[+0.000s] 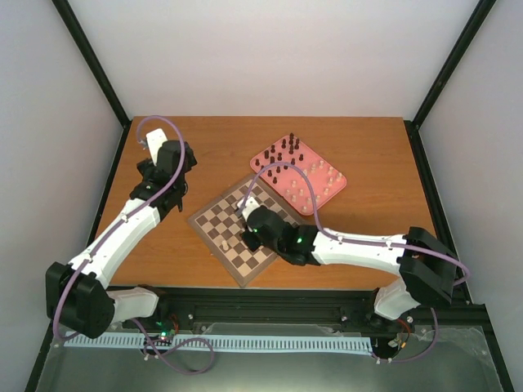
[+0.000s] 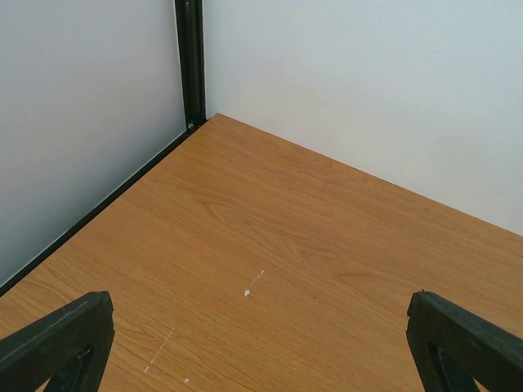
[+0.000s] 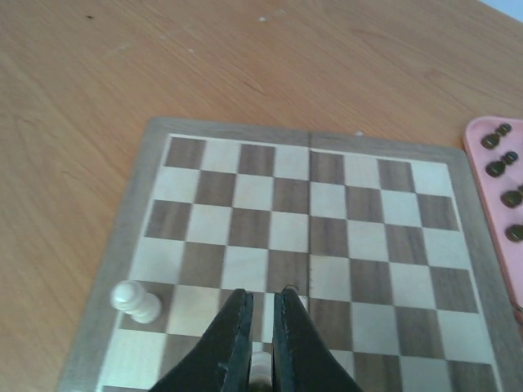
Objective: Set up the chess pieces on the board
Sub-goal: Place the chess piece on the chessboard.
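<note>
Right claw (image 3: 264, 292): fingers drawn together, clamped on a small cream piece (image 3: 260, 366) that shows only as a sliver between them at the bottom centre of the wrist frame.
Key relation: the held piece is already inside the claw, directly over the lower rows of the board (image 3: 327, 204). The move ahead looks like a reach across the board, then a drop.
Long axis: too little of the piece shows to tell whether it is upright.
Neighbour: a cream pawn (image 3: 136, 300) stands at lower left of the wrist frame, a few squares left of the claw and apart from it.
Nearer arm: the right, stretched over the board in the top view.
Left claw (image 2: 260, 302): fingers wide apart, holding nothing, over bare tabletop (image 2: 270, 212) at upper left of the top view.
Remaining chess pieces (image 1: 290, 151): dark and cream, standing on the pink tray (image 3: 482, 204) up and right of the board.
Look: tiny turned pieces, pale cream against brown-and-tan squares.
</note>
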`<state>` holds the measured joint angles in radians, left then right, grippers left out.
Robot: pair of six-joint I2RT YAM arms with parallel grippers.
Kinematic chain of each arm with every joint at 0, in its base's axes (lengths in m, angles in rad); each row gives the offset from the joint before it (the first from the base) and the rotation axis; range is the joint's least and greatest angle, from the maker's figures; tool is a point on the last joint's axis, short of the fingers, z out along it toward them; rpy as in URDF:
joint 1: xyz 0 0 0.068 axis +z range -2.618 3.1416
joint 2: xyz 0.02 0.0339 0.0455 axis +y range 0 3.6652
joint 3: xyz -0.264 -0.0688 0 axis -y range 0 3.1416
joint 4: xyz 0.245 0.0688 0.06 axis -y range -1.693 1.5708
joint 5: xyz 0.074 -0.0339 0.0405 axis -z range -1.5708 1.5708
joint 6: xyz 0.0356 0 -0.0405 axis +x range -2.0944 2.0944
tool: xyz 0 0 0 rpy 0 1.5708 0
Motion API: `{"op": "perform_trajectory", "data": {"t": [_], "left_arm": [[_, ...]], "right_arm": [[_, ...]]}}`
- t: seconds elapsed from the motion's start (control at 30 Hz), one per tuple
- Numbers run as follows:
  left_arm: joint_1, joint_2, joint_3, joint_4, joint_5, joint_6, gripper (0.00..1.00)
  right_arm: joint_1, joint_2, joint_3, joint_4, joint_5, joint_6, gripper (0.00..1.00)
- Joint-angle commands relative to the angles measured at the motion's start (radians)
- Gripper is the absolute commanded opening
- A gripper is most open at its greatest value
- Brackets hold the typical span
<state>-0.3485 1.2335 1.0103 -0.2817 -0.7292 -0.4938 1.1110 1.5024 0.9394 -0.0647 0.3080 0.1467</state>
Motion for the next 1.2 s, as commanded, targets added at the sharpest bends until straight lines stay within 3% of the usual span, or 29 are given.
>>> {"op": "perform_trajectory", "data": {"t": [0.0,0.33,0.8,1.17], "left_arm": [[0.005,-0.017,0.014,0.022,0.011,0.006,1.0],[0.005,0.007,0.022,0.029,0.018,0.012,1.0],[0.005,0.015,0.021,0.03,0.022,0.011,1.0],[0.005,0.03,0.024,0.03,0.018,0.011,1.0]], "right_arm": [[0.056,-0.001,0.0,0.061,0.066,0.005,0.03],[0.205,0.145,0.036,0.115,0.2,0.033,0.03],[0.216,0.152,-0.037,0.245,0.165,0.071,0.03],[0.251,0.233,0.011,0.212,0.21,0.07,0.03]]}}
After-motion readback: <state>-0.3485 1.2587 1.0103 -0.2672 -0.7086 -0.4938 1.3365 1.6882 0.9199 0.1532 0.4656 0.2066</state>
